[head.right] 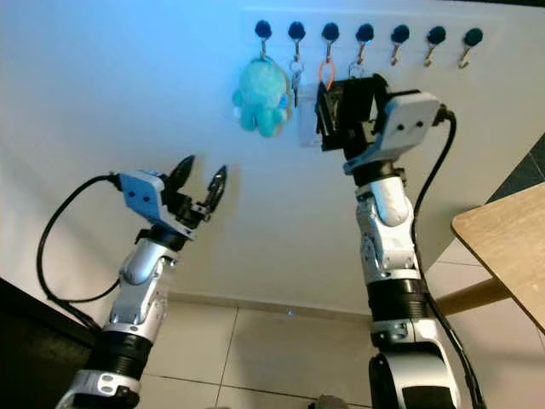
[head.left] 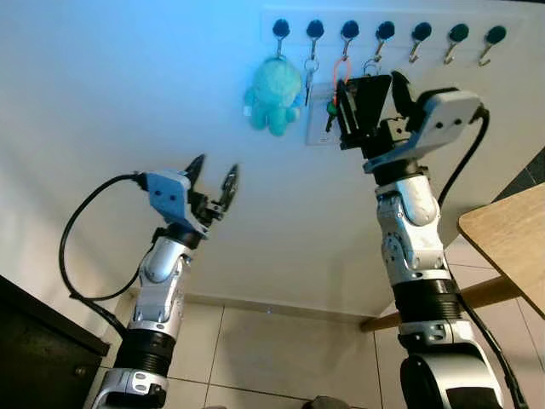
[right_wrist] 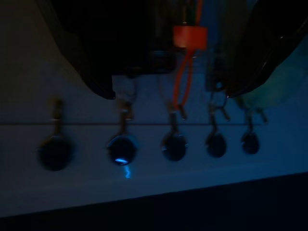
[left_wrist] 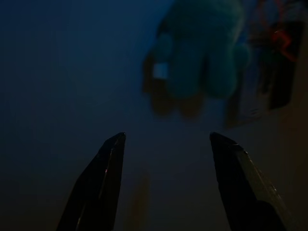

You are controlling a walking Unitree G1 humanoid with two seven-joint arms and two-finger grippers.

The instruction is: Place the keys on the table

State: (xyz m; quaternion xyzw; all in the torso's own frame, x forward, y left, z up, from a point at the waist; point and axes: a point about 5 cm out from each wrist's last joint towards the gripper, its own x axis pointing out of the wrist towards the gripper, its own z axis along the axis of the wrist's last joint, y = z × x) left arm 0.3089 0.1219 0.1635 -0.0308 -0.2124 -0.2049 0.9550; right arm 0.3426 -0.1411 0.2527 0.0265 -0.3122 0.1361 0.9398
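Two silver robot arms rise from the bottom of the head views toward a white wall. The left gripper (head.left: 215,177) hovers below a turquoise plush toy (head.left: 274,92), its fingers spread open and empty. The right gripper (head.left: 351,106) reaches up at the hook rail (head.left: 383,32); its wrist view shows its fingers apart around the keys (right_wrist: 188,48) on an orange loop, hanging from a hook. A wooden desk (head.left: 511,239) stands on the right.

teal plush (head.left: 274,94): hangs from wall hook | dark cabinet (head.left: 38,354): lower left | tiled floor (head.left: 272,349)
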